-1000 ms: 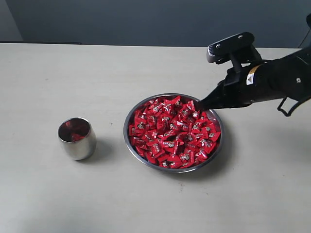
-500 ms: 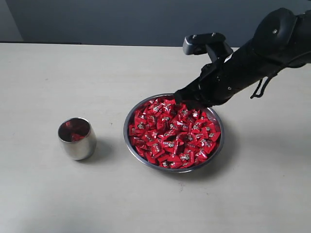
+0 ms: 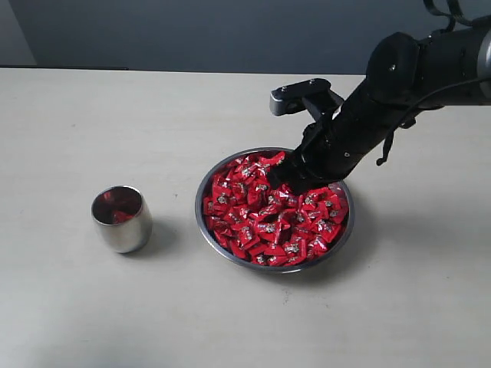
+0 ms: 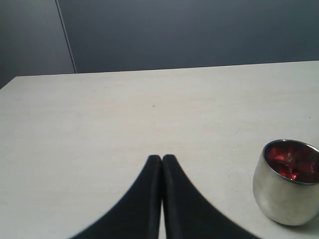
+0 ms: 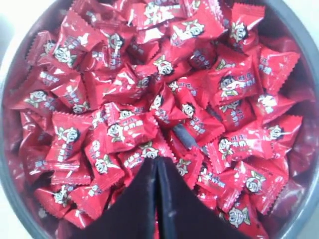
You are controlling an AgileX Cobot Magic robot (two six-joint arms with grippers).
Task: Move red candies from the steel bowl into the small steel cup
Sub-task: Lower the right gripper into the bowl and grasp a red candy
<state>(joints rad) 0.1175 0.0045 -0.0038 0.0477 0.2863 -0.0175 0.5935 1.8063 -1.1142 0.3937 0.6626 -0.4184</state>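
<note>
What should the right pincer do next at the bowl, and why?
Probably open the right pincer a little. Its jaws stand shut, tips together at the red candies heaped in the steel bowl, and no candy shows between them. Opened, it could settle around one candy and close. The small steel cup stands apart from the bowl, with red showing inside.

Fingers (image 4: 147, 199) together; cup (image 4: 285, 196) seemingly holds candies (image 4: 290, 162).

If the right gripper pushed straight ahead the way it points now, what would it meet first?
The red candies heaped in the steel bowl: the shut right gripper points down into the pile, near its middle. It may already touch the wrappers; depth is unclear.
</note>
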